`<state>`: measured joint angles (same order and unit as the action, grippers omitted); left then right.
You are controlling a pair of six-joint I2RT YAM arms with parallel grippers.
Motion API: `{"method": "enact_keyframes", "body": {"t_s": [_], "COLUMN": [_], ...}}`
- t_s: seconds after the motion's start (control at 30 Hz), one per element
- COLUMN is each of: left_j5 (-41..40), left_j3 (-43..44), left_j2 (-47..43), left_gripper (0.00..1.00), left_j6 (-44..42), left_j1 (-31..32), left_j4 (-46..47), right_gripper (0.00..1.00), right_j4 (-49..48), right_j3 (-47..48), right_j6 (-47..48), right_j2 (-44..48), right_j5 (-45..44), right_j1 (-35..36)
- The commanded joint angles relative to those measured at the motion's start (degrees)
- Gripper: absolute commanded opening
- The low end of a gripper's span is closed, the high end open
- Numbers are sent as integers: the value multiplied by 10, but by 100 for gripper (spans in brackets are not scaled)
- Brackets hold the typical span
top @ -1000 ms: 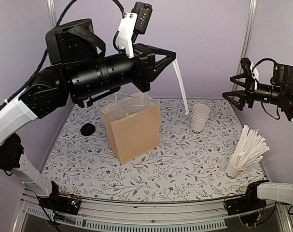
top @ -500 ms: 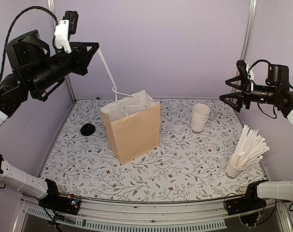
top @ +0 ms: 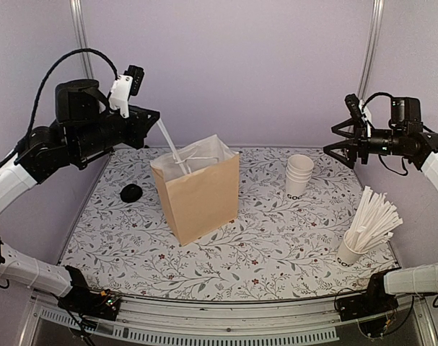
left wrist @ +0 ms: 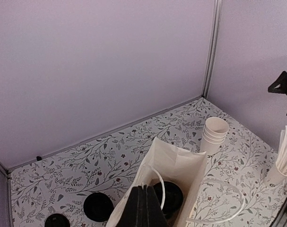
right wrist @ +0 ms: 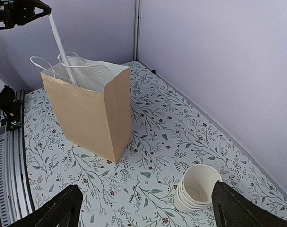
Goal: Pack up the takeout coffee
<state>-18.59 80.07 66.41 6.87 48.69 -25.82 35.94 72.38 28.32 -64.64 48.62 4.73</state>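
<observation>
Feeds a straw (top: pixel 170 145) into the paper bag (top: pixel 204 198) holding the takeout coffee (left wrist: pixel 170 193).
Pinches the straw's top in the left gripper (top: pixel 156 120), slanted to thread the bag's mouth; holds the right gripper (top: pixel 330 140) splayed, empty, well apart, presumably for clearance.

Floral table (top: pixel 276 245) carries bag (top: pixel 200 198), cup stack (top: pixel 299 176), straw cup (top: pixel 348 252), lid (top: pixel 131 192)

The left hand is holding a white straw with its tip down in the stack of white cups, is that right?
No. The left hand holds the white straw, but its tip is in the brown paper bag, not the stack of white cups. The top external view shows it.
</observation>
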Motion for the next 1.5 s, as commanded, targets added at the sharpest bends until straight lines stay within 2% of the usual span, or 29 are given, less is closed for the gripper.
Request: {"method": "enact_keyframes", "body": {"t_s": [0.0, 0.33, 0.57, 0.7, 0.9, 1.2, 1.33, 1.37, 1.43, 1.47], "left_j5": [19, 21, 82, 99, 75, 76, 55, 51, 44, 37], "left_j3": [-10, 52, 112, 94, 32, 18, 26, 26, 26, 27], "left_j2": [-16, -61, -63, -67, -81, 7, 26, 25, 21, 19], "left_gripper": [0, 0, 0, 0, 0, 0, 19, 26, 46, 53], "left_j6": [6, -44, 2, 30, 40, 32, 41, 44, 48, 49], "left_j1": [-12, -12, -11, -11, -11, -11, -12, -13, -14, -15], "left_j4": [7, 76, -14, -52, -49, -80, -104, -107, -110, -112], "right_gripper": [99, 99, 99, 99, 99, 99, 99, 99, 99, 99], "right_j4": [8, 9, 7, 5, 5, 9, 12, 12, 14, 13], "right_j3": [11, 2, -7, -9, -9, -12, -14, -15, -15, -15], "right_j6": [5, 8, 8, 9, 9, 11, 14, 16, 20, 24], "right_j2": [-4, 1, 11, 11, 9, 16, 21, 21, 22, 21], "right_j5": [6, 3, -4, -5, 0, -3, -8, -10, -18, -26], "right_j1": [-2, -2, -2, -2, -2, -2, -2, -2, -2, -2]}}
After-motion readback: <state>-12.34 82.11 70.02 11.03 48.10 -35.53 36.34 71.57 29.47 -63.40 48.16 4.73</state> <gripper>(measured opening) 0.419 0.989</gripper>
